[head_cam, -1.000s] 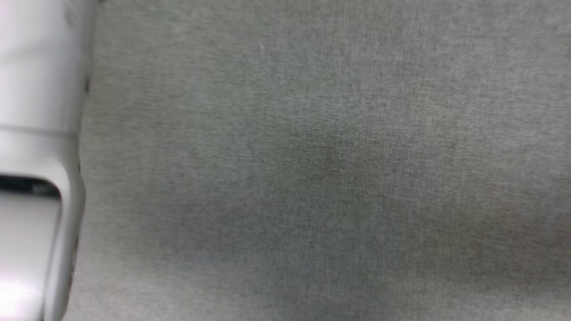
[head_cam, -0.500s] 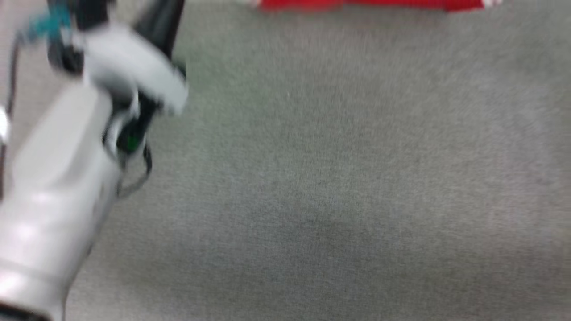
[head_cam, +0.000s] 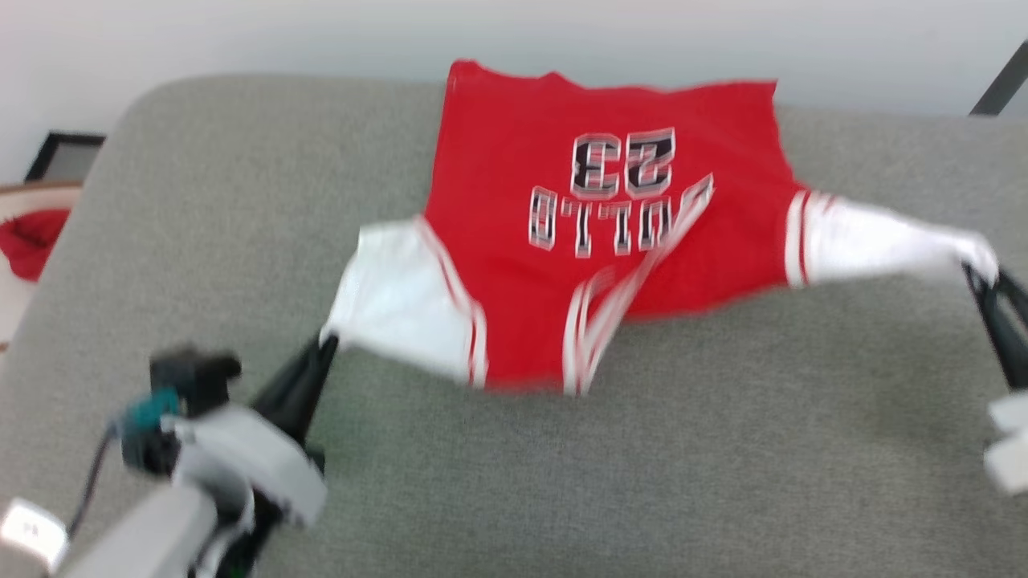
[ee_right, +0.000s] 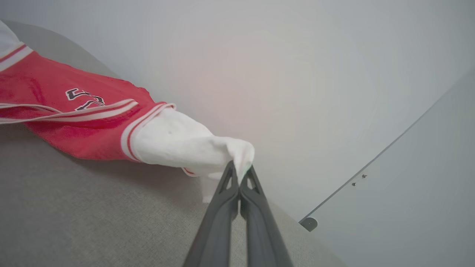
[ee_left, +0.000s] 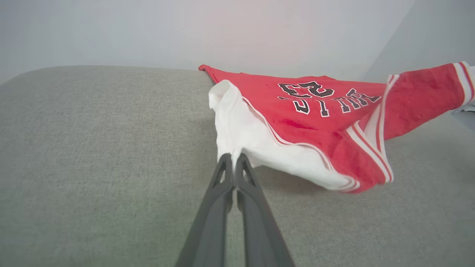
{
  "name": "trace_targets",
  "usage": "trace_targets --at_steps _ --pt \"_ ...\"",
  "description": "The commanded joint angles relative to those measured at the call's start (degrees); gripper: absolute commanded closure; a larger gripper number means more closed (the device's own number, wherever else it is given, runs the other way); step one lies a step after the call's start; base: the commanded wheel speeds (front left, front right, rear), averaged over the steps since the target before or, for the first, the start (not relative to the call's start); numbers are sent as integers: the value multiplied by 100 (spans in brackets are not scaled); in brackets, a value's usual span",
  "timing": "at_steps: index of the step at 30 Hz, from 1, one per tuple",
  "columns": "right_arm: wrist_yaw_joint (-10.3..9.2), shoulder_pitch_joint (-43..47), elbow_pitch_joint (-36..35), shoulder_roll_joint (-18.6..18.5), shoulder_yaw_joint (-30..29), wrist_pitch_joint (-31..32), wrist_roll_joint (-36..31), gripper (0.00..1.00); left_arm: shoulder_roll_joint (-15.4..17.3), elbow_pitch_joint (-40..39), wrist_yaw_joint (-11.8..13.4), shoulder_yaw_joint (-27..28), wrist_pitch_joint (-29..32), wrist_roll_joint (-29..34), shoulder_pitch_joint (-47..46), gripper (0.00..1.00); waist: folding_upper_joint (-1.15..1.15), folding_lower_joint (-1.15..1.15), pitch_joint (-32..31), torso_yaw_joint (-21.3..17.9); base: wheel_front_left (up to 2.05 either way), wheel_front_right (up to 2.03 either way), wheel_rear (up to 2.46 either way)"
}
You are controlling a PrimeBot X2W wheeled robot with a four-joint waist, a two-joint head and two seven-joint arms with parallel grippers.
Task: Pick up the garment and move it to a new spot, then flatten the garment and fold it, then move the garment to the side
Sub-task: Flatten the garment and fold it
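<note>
The garment [head_cam: 610, 241], a red jersey with white sleeves and black lettering, hangs stretched above the grey cushion [head_cam: 562, 482], its hem trailing at the far edge. My left gripper [head_cam: 328, 343] is shut on the tip of one white sleeve [ee_left: 241, 126], also seen in the left wrist view where the left gripper [ee_left: 233, 156] pinches the cloth. My right gripper [head_cam: 981, 274] is shut on the other white sleeve [ee_right: 185, 144]; in the right wrist view the right gripper [ee_right: 240, 171] holds that sleeve above the cushion. The collar trim sags in the middle.
A pale wall [head_cam: 321, 32] runs behind the cushion. At the far left, off the cushion, lies a small red cloth [head_cam: 28, 237] beside a dark frame [head_cam: 64, 152]. A dark bar [head_cam: 1000, 84] shows at the top right.
The head camera has tilted up from bare grey cushion, bringing the whole garment and both grippers into view.
</note>
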Motion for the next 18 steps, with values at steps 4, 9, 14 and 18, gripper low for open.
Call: trace_targets --at_steps 4,9,14,18 --pt "-7 787 -193 145 -325 -2 -38 100 128 -362 311 89 -116 -121 709 100 0 0 -358 -104 0 0 0" --pt "-7 1624 -365 419 -638 -3 -53 100 175 -647 644 234 -209 -199 1446 100 0 0 -404 -100 0 0 0" --pt "-7 2362 -458 747 -943 -3 -132 100 113 -860 886 462 -254 -283 2041 100 0 0 -383 -112 0 0 0" --pt "-7 2859 -560 1045 -1209 -3 -210 100 67 -1034 1014 675 -263 -273 2417 100 0 0 -346 -114 0 0 0"
